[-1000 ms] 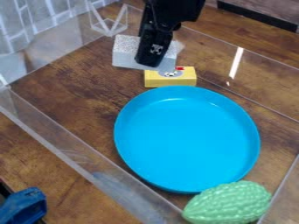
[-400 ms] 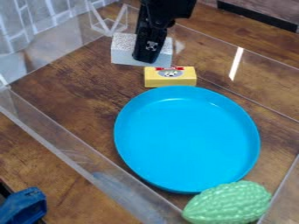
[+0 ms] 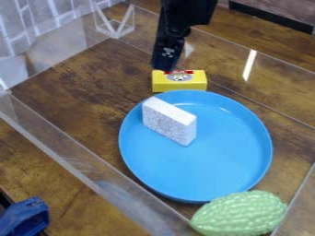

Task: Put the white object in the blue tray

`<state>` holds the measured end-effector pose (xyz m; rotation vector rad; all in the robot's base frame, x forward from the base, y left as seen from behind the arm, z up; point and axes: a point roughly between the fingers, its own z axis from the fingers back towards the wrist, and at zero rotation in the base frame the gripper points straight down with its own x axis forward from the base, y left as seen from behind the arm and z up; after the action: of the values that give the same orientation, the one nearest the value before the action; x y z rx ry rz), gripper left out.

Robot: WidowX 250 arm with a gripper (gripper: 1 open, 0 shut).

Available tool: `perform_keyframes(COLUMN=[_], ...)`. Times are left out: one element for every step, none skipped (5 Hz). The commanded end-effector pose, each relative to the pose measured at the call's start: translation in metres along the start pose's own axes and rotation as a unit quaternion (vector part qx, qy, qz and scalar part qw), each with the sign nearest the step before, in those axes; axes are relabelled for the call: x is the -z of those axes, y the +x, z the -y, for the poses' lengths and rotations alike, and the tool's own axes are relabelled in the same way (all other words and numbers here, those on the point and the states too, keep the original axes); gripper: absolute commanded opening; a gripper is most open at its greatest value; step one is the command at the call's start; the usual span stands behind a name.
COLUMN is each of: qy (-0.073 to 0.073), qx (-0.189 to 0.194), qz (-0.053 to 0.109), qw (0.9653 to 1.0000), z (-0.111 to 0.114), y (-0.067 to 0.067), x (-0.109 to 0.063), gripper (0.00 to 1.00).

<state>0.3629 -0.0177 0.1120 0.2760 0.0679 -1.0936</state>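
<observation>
The small white rectangular block (image 3: 170,122) looks rough and sponge-like, lying in the smooth, glossy round blue plastic tray (image 3: 234,166) on a dark wood-grain worktop (image 3: 74,88) with clear, shiny plastic walls (image 3: 55,138), beside a bumpy green fruit-like object (image 3: 237,215).

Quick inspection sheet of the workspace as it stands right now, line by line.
Surface: dark wooden table, enclosed by clear plastic walls.
Job's things: white object lies inside the blue tray, in its upper left part, free of the gripper.
Clutter: yellow box with a red label just beyond the tray's far rim; green bumpy fruit at the tray's near right edge.
Gripper: gripper hangs above the yellow box, holding nothing; whether its jaws are open cannot be told.
Cables: nothing seen.
Surroundings: blue item at the bottom left, outside the clear wall.
</observation>
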Motion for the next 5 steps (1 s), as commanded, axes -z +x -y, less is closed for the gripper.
perform_keyframes(qy=[0.03, 0.032, 0.032, 0.032, 0.03], qx=[-0.002, 0.006, 0.008, 0.013, 0.012], qz=[0.018, 0.02, 0.021, 0.021, 0.021], qw=[0.9994, 0.9993, 0.9992, 0.9992, 0.9993], z=[-0.013, -0.013, -0.013, -0.013, -0.013], y=[0.001, 0.006, 0.011, 0.015, 0.019], x=[-0.006, 0.006, 0.016, 0.027, 0.038], gripper=[1.0, 1.0, 1.0, 1.0, 1.0])
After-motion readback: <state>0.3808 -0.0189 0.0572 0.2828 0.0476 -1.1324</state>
